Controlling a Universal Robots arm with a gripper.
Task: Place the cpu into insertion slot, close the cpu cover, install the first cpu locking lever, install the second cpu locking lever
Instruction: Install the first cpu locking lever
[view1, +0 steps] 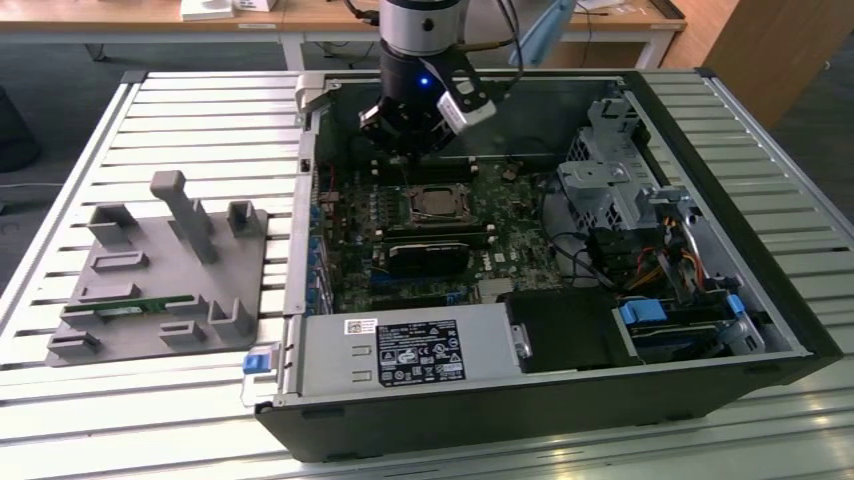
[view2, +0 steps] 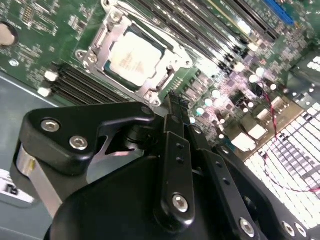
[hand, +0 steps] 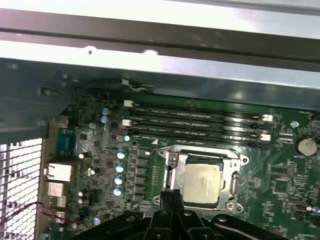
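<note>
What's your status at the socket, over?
Gripper shut, tips beside cpu cover. Cpu seated, cover down over it. Nothing in the way.

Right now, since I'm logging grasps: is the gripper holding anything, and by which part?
Nothing visible: the gripper is shut, with nothing seen between its fingers, at the edge of the cpu cover. The cpu lies under that cover.

Cpu (hand: 202, 182): small flat square, pale silvery-beige metal top, face up, level. It sits seated in the insertion slot (hand: 178, 186), a dark square socket on the green board just beside the long memory slots. Cpu cover (view2: 167, 75): thin silvery frame, lying down flat around the chip, whose top shows through the cover's window in both wrist views.
</note>
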